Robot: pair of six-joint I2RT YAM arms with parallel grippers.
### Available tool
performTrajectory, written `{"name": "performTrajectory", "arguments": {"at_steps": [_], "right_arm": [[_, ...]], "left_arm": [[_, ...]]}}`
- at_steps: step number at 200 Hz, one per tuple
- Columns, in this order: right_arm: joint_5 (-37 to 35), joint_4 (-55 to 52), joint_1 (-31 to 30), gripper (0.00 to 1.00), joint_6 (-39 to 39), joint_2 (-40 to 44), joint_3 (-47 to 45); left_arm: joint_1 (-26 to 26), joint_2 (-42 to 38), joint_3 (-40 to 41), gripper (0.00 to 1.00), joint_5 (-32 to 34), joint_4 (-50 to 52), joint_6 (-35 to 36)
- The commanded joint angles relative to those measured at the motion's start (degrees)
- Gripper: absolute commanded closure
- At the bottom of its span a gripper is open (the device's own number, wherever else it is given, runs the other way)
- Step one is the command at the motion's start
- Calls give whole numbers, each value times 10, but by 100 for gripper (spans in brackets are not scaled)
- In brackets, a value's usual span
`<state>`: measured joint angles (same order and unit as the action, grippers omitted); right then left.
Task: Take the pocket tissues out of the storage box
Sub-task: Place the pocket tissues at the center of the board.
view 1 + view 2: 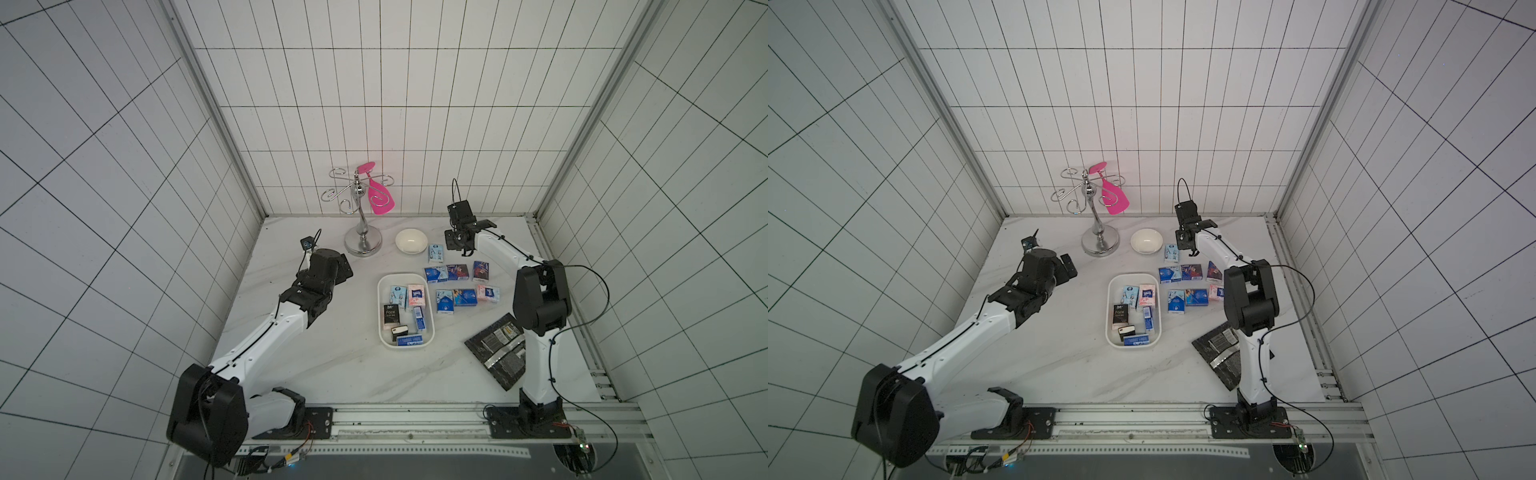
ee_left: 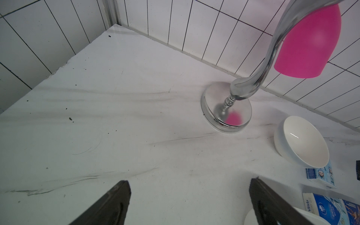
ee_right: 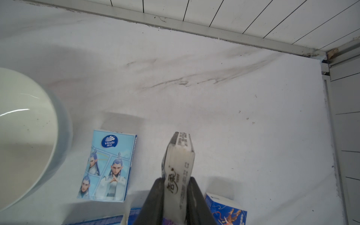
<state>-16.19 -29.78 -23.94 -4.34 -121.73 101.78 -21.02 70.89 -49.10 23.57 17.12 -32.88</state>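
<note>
The storage box [image 1: 380, 300] [image 1: 1110, 307] is a shallow white tray at mid-table with several pocket tissues in it, among them a black packet [image 1: 391, 315]. Several more packets lie in rows on the table to its right [image 1: 464, 297] [image 1: 1196, 297]. In the right wrist view my right gripper [image 3: 175, 180] is shut on a pale packet [image 3: 180, 155], held edge-on above the table beside a light blue packet [image 3: 109, 165] [image 1: 435, 253]. My left gripper [image 2: 190, 183] [image 1: 344, 269] hangs open over bare table left of the box, with nothing between its fingers.
A white bowl [image 1: 411, 241] [image 3: 23, 132] [image 2: 303, 142] sits behind the box, close to the light blue packet. A chrome hook stand [image 1: 363, 243] [image 2: 227, 111] carries a pink spatula [image 1: 379, 199]. Black-and-silver foil pouches [image 1: 496, 349] lie at front right. Tiled walls close off the back and sides.
</note>
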Motion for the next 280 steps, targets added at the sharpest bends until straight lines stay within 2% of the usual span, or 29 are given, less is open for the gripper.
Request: {"name": "performTrajectory", "arguments": {"at_steps": [1,56,94,133,280], "right_arm": [[-18,-36,5,77,24,-25,31],[-4,-59,4,76,17,-69,54],[18,-57,0,64,-1,-72,49],[33,-47,-3,58,-18,-62,35],[62,-39,-5,56,-32,-39,5]], "left_arm": [[-2,-5,-9,1,10,-8,11],[-1,-3,-13,2,10,-9,13],[-2,-1,-13,1,10,-9,12],[-1,-6,-10,1,9,-9,11],[-2,-5,-6,1,2,-5,5]]}}
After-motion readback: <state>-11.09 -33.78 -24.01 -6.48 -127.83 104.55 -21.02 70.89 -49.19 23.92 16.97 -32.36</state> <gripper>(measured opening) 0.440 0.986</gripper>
